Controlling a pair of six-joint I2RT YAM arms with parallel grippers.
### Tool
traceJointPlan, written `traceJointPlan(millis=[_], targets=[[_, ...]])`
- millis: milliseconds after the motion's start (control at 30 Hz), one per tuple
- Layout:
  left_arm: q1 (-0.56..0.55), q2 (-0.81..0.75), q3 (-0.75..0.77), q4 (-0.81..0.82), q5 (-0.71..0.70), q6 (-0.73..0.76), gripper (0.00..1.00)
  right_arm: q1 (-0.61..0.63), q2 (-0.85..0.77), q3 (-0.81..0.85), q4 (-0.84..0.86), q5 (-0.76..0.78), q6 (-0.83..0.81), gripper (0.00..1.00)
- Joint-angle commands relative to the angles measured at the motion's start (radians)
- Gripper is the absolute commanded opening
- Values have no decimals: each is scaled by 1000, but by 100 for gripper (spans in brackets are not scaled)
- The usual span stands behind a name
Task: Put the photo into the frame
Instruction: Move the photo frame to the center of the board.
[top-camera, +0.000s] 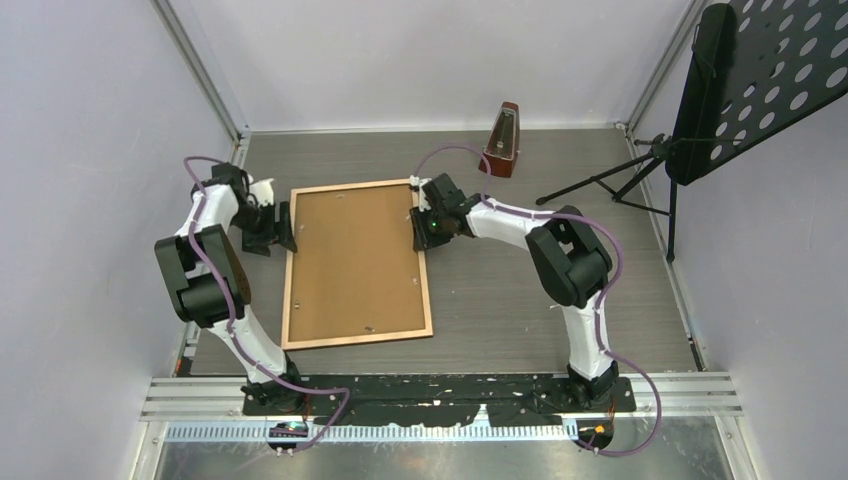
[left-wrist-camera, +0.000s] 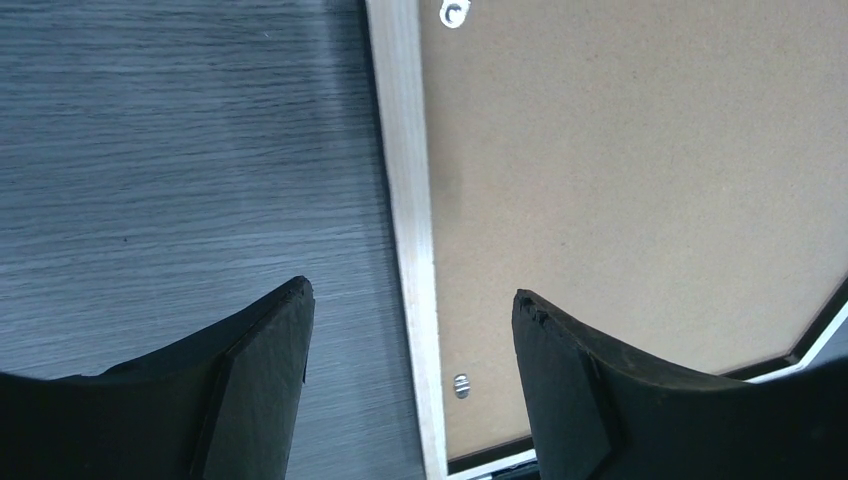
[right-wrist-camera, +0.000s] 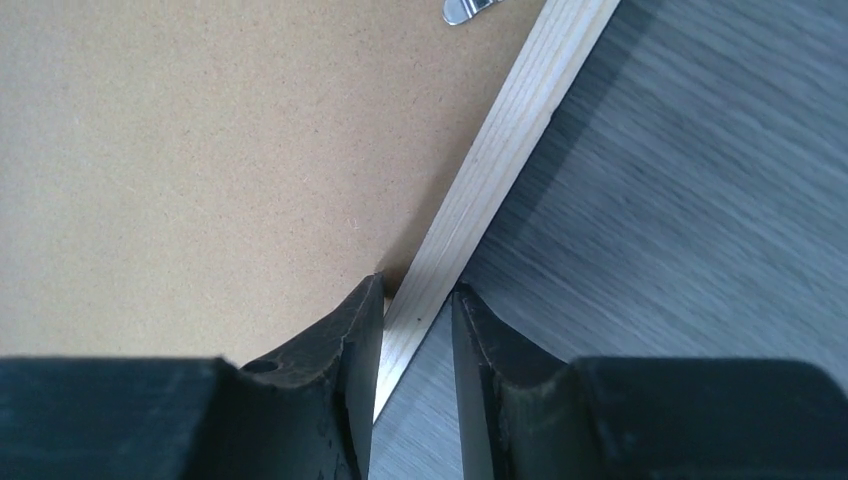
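The left arm is folded up tight, elbow high. Its end effector (left-wrist-camera: 410, 300) hangs low at the left rail of the frame (top-camera: 360, 340), near the far left corner. The jaws stand wide apart and straddle the pale wooden rail without gripping it, one finger over the grey counter (top-camera: 500, 300) and the other over the backing.

The right arm reaches in from the right with its forearm stretched toward the frame's far right corner. Its end effector (right-wrist-camera: 418, 290) is clenched on the right rail there, one finger on the backing side and one on the outer side.

The frame lies flat on the counter, rear face up, between the two arms. Its light wood border surrounds a brown hardboard backing sheet (top-camera: 355, 262), and small metal clips (left-wrist-camera: 461, 385) sit at the sheet's edge. The long axis runs from the near side toward the far wall, leaning slightly, with the far end a little to the left.
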Motion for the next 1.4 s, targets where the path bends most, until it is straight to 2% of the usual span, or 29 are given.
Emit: traceJointPlan(millis=[0, 167, 433, 700, 933, 1033, 1167, 1300, 1367], targets=[[-1, -56, -2, -14, 40, 41, 71, -11, -109, -109, 7, 120, -11, 19], [-3, -104, -49, -13, 53, 70, 71, -45, -211, -195, 52, 152, 14, 11], [-42, -192, -89, -46, 118, 99, 72, -171, -373, -353, 110, 152, 29, 6], [-174, -271, -167, 30, 176, 38, 83, -294, -553, -564, 136, 100, -19, 6], [-343, -198, -94, 84, 169, -26, 90, -302, -640, -635, 149, 72, -35, 6], [-418, -121, -13, 86, 140, -65, 93, -301, -625, -636, 147, 70, -37, 9], [-503, 12, 136, 51, 11, -105, 93, -311, -581, -622, 140, 68, -45, 16], [-543, 128, 259, 12, -58, -152, 92, -328, -545, -616, 137, 51, -48, 25], [-555, 169, 302, 1, -76, -167, 91, -338, -531, -612, 137, 37, -48, 34]])
